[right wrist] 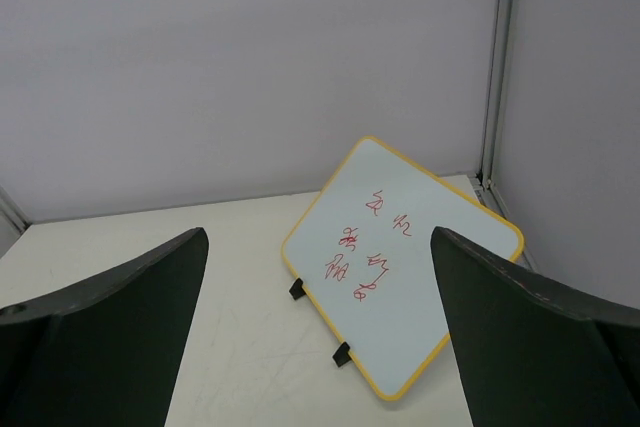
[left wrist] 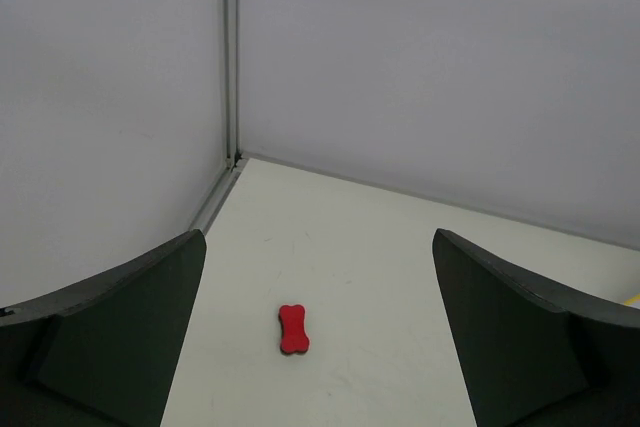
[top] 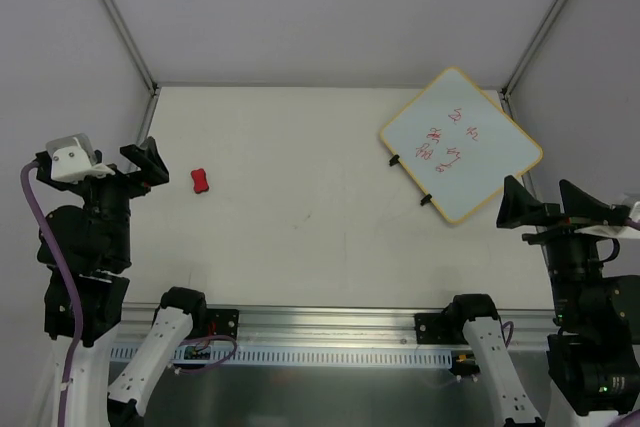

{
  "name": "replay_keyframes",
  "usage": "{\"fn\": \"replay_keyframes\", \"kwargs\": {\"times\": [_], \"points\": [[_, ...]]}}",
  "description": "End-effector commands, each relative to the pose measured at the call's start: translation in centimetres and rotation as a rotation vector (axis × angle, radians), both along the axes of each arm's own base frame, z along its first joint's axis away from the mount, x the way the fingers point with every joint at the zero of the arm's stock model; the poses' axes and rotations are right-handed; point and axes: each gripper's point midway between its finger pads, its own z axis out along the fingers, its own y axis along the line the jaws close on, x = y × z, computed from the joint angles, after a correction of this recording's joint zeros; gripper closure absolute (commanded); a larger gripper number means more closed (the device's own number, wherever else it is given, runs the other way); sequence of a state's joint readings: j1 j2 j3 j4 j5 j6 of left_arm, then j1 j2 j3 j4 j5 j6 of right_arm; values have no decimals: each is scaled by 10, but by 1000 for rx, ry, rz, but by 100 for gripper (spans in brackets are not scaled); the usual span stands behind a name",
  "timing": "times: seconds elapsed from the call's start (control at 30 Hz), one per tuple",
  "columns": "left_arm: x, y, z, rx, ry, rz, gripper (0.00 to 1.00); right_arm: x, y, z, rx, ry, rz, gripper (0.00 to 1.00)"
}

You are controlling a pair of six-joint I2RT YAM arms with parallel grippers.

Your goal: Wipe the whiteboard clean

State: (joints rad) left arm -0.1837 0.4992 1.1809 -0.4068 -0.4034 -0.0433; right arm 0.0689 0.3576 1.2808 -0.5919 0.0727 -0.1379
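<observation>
At the bottom of the top view, a slotted aluminium rail [top: 330, 332] carries both arm bases. Well above it, the left pincer [top: 150, 169] at the left edge and the right pincer [top: 545, 199] at the right edge both gape wide and hold nothing, their matte black fingers wedge-shaped. Beside the left one, a small red bone-shaped block [top: 199, 181] lies on the smooth off-white worktop [top: 300, 217]; it may be foam, but the view is too coarse to say. The whiteboard [top: 460, 142] sits tilted at upper right, turned diamond-wise. It is glossy and round-cornered with a yellow rim, red scribbles and two black clips [top: 395, 159].
</observation>
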Motion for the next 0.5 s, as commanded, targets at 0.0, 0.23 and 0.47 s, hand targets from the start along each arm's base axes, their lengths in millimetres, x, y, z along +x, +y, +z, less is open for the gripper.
{"fn": "replay_keyframes", "kwargs": {"times": [0.0,0.23,0.47], "points": [[14,-6,-5,-28,25,-17,1,15,8,-3,15,53,37,1],[52,-41,-55,-92,180,-157,1,84,27,-55,165,319,91,1],[73,-72,-105,-110,340,-293,1,176,7,-88,74,489,-33,1]]}}
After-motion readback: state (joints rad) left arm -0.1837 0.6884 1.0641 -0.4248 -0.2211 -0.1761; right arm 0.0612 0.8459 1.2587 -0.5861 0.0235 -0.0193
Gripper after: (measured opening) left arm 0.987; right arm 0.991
